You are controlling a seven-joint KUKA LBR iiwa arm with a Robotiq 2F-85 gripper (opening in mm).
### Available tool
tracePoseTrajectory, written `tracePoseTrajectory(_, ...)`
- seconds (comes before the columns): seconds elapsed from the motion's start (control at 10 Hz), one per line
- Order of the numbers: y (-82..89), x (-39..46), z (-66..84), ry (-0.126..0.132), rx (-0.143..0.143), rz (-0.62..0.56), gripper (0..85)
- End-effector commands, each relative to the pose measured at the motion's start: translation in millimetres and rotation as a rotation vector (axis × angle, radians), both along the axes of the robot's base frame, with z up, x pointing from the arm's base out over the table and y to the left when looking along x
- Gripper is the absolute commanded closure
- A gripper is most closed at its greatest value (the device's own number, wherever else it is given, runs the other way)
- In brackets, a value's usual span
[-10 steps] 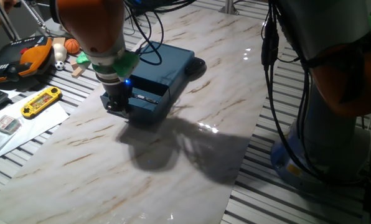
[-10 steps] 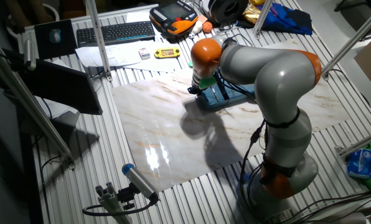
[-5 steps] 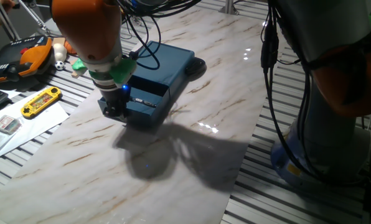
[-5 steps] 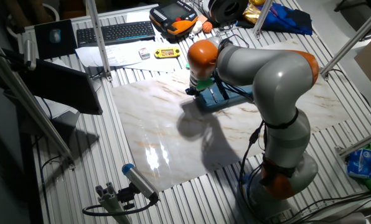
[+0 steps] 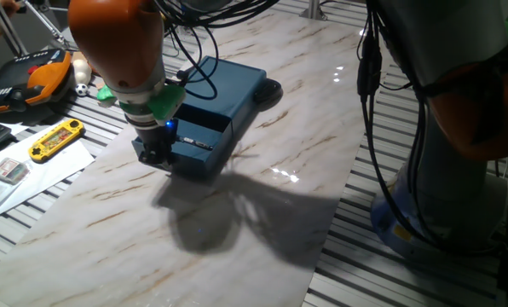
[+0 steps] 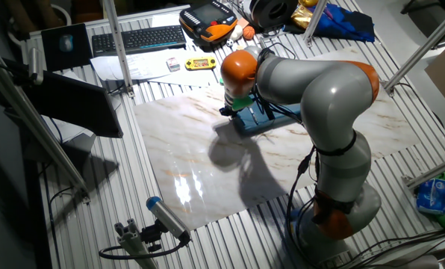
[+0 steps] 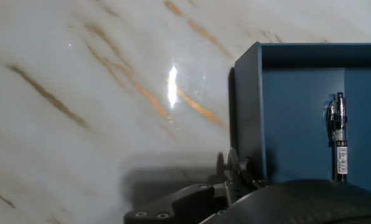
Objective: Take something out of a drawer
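Note:
The drawer stands partly pulled out of the dark blue box on the marble tabletop. Inside it, along the far side, lies the something, a thin dark pen with a label, also faintly visible in one fixed view as the something. My gripper is low at the drawer's front, shut around the small knob. In the hand view the drawer wall fills the right side and my gripper shows at the bottom edge. In the other fixed view my gripper is at the box's left end.
A yellow handheld game and papers lie left of the marble slab. An orange-black controller, small balls and a keyboard sit further back. The arm's base and cables stand at the right.
My gripper has moved left, away from the box, and the drawer has slid out with it, showing more of its inside.

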State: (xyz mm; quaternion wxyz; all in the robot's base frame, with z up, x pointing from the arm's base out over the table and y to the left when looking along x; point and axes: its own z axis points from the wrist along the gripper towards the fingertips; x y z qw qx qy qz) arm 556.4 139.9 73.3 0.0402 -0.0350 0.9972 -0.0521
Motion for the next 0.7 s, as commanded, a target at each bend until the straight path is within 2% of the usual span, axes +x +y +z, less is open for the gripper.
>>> tracePoseTrajectory(0.0,1.6,-0.2,-0.1,-0.001,-0.004,0.001,85.0)
tracePoseTrajectory(0.6,17.0,-2.1,-2.2,-0.003,-0.023,-0.005,85.0)
